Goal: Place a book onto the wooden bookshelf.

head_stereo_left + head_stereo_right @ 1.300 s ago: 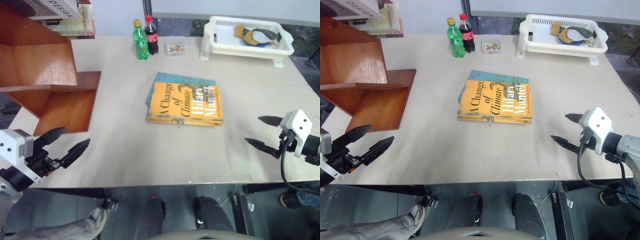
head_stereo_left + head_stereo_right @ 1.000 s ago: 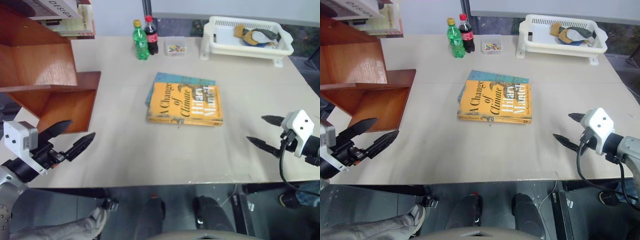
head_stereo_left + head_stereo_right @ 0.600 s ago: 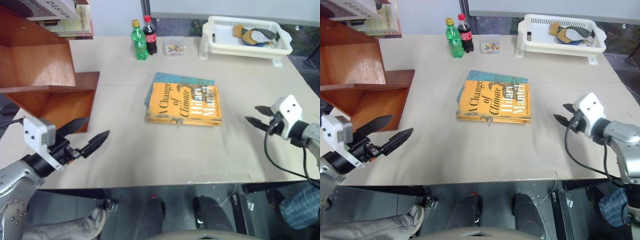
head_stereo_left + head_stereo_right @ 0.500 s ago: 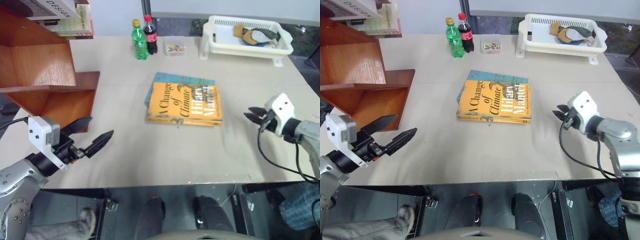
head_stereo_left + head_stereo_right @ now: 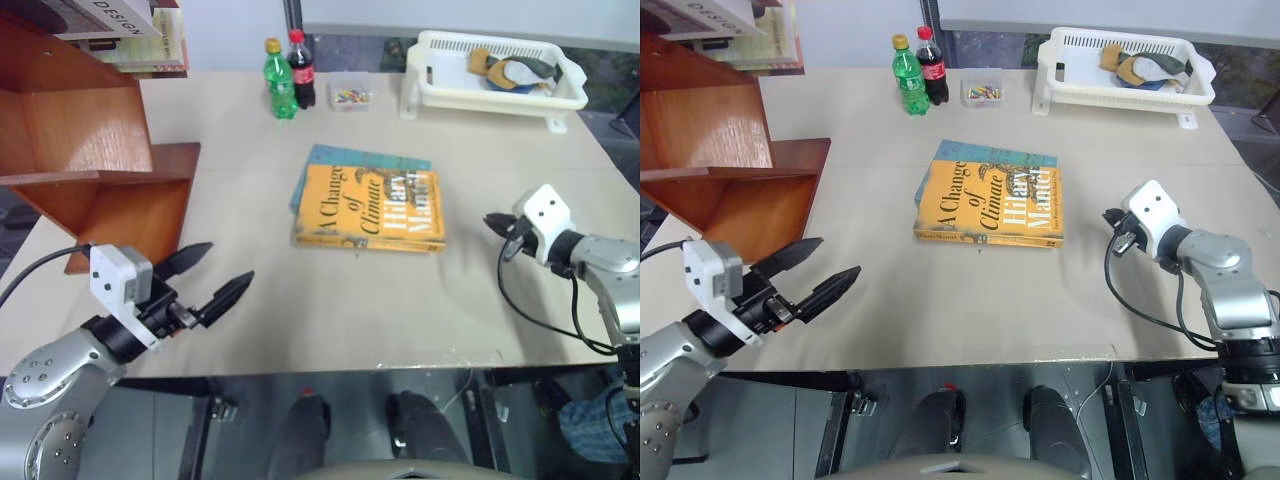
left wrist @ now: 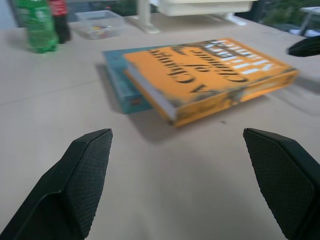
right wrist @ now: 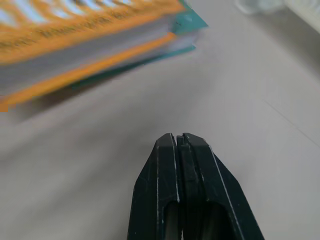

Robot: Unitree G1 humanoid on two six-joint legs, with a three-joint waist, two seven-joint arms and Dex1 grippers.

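Orange book [image 5: 370,207] flat mid-table, edges free | left gripper [image 5: 213,277] spread wide | right gripper [image 5: 494,222] closed, empty

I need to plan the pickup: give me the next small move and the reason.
Probably slide the shut right tool on toward the orange book's near edge. It is apart from the book, which lies flat on a teal book, while the open left tool waits across from it.

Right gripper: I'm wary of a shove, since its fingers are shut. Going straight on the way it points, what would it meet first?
Most likely the book. The right gripper, fingers pressed together, points across bare table at the page-edge side of the book, which lies on a teal book. Depth is unclear, so it might skim the table first.
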